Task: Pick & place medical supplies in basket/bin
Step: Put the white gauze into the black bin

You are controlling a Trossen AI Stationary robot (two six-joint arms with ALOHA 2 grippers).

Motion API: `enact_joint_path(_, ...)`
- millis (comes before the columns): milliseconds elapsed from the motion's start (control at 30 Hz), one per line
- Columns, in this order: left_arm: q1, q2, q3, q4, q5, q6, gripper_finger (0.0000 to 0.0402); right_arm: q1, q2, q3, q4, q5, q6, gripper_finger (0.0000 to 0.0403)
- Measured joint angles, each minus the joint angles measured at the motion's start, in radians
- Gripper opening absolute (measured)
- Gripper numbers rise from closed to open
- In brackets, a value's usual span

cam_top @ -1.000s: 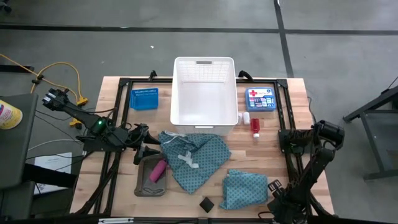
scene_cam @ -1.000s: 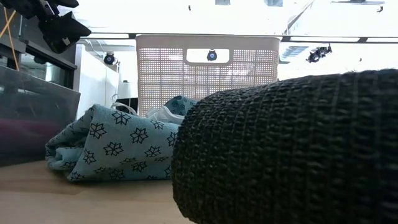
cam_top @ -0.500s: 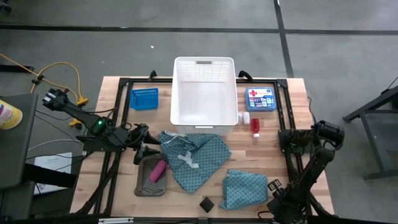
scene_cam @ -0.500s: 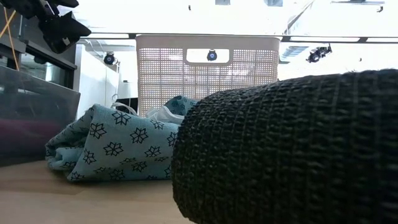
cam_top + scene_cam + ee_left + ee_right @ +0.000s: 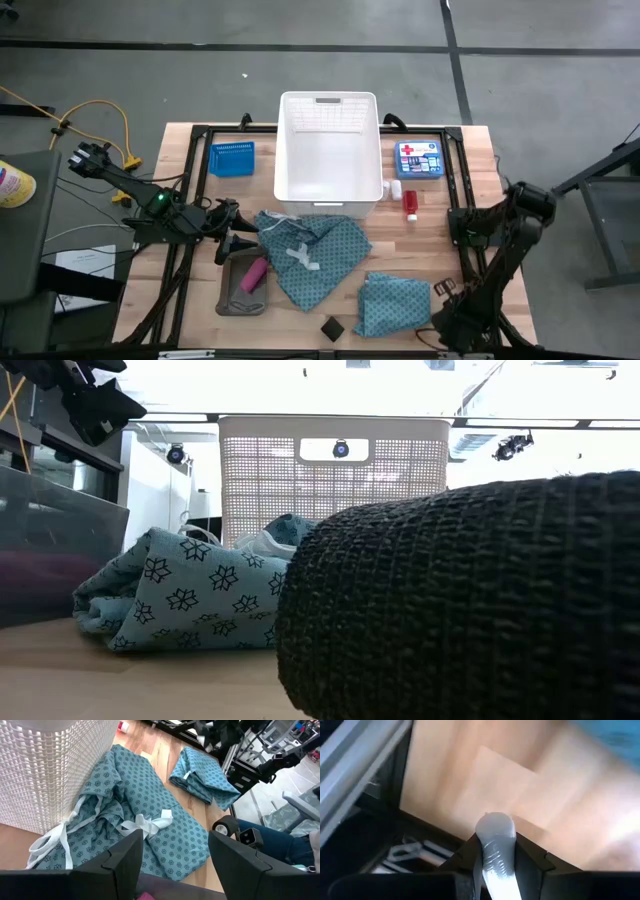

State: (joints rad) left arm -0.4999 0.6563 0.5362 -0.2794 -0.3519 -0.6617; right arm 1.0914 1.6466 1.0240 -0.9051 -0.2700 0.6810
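Observation:
A large teal dotted cloth (image 5: 310, 252) with white ties (image 5: 147, 824) lies crumpled against the white basket's (image 5: 330, 97) near wall. A second, folded teal cloth (image 5: 394, 303) lies near the near edge. The pink cylinder (image 5: 253, 273) rests in the grey tray (image 5: 227, 296). The black block (image 5: 332, 327) sits on the table and fills much of the right half of the low view (image 5: 460, 600). My left gripper (image 5: 238, 245) (image 5: 175, 840) hangs open over the tray's far end, facing the large cloth. My right gripper (image 5: 441, 293) (image 5: 496, 840) is shut on a pale piece beside the folded cloth. My right gripper pinches a pale grey-white rounded piece (image 5: 495, 832) between its two fingers (image 5: 530, 855); the rounded end sticks out past the fingertips. What this piece is cannot be told. It shows above the wood of the table near the near-right edge.
A small white tube (image 5: 396, 189) and a red-and-white piece (image 5: 411, 203) lie right of the white basket. The flat blue box with a red cross (image 5: 420, 159) sits at the far right. The blue mesh basket (image 5: 231, 159) stands far left. A black frame rail (image 5: 365, 775) runs beside the right gripper.
The right arm's elbow has shifted a little toward the table's far edge and right, while its gripper stays by the folded cloth near the near edge. The left arm and all the supplies have kept still.

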Motion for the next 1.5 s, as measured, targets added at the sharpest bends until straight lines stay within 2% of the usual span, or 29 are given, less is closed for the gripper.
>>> enact_joint_path(133, 0.0, 0.0, 0.0, 0.0, 0.0, 0.0, 0.0218, -0.059, -0.119, 0.027, -0.078, 0.058, -0.01, 0.0079)
enact_joint_path(333, 0.0, 0.0, 0.0, 0.0, 0.0, 0.0, 0.0218, -0.129, -0.274, 0.032, -0.072, 0.223, -0.012, 0.0079)
enact_joint_path(400, 0.0, 0.0, 0.0, 0.0, 0.0, 0.0, 0.0218, -0.137, -0.29, 0.032, -0.074, 0.267, -0.013, 0.008)
enact_joint_path(567, 0.0, 0.0, 0.0, 0.0, 0.0, 0.0, 0.0218, -0.165, -0.283, 0.032, -0.05, 0.292, -0.032, 0.008)
enact_joint_path(767, 0.0, 0.0, 0.0, 0.0, 0.0, 0.0, 0.0218, -0.251, -0.246, 0.032, 0.155, 0.407, -0.134, 0.008)
enact_joint_path(1100, 0.0, 0.0, 0.0, 0.0, 0.0, 0.0, 0.0218, -0.479, -0.231, 0.032, 0.505, 0.644, -0.347, 0.008)
enact_joint_path(1333, 0.0, 0.0, 0.0, 0.0, 0.0, 0.0, 0.0218, -0.615, -0.22, 0.032, 0.694, 0.661, -0.513, 0.008)
enact_joint_path(1500, 0.0, 0.0, 0.0, 0.0, 0.0, 0.0, 0.0218, -0.657, -0.218, 0.032, 0.797, 0.66, -0.58, 0.008)
